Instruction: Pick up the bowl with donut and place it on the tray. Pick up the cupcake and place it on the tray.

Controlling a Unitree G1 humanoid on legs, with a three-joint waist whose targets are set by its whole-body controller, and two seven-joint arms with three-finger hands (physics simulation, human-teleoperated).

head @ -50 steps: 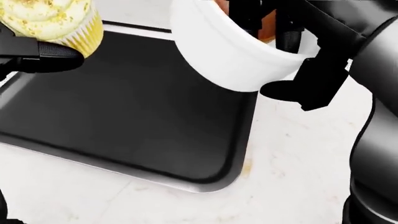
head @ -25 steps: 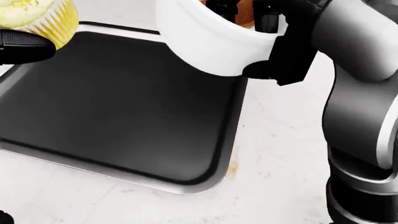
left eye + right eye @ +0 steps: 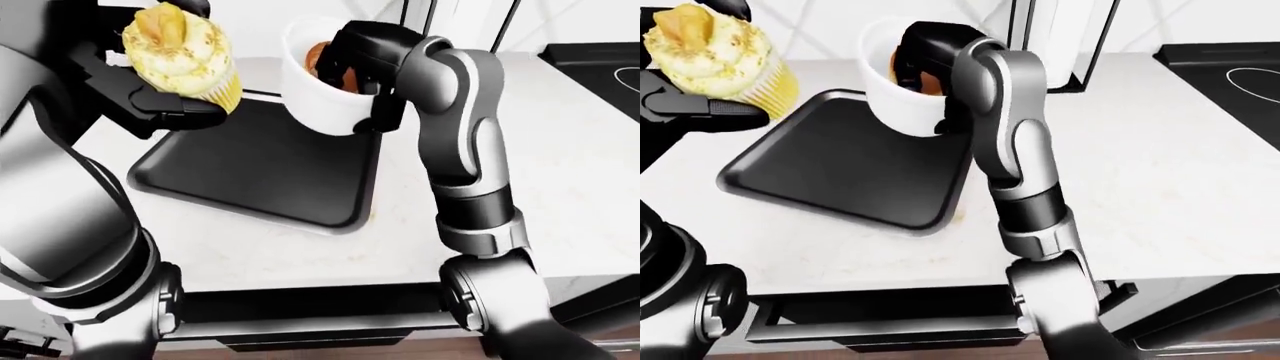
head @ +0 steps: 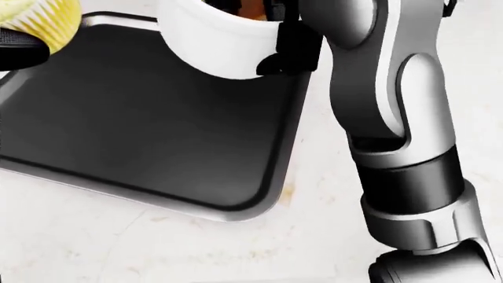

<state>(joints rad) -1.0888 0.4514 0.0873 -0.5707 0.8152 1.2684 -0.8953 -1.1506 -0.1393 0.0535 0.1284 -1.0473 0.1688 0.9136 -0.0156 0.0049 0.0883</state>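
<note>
My left hand [image 3: 150, 101] is shut on a cupcake [image 3: 183, 54] with yellow frosting and a pale paper case, held in the air over the left edge of the black tray [image 3: 262, 174]. My right hand [image 3: 350, 64] is shut on the rim of a white bowl [image 3: 315, 97] with a brown donut [image 3: 318, 54] inside. The bowl hangs tilted above the tray's upper right corner. In the head view the bowl [image 4: 212, 41] sits at the top and the cupcake [image 4: 43, 20] at the top left, both above the tray [image 4: 157, 124].
The tray lies on a white speckled counter [image 3: 560, 165]. A black cooktop [image 3: 1230, 64] is at the far right. A white upright item in a black wire holder [image 3: 1055, 37] stands behind the bowl. A dark drawer gap [image 3: 310, 304] runs under the counter edge.
The head camera has shifted. In the head view the bowl and my right hand moved left and up over the tray's corner, and the cupcake slid further toward the top left.
</note>
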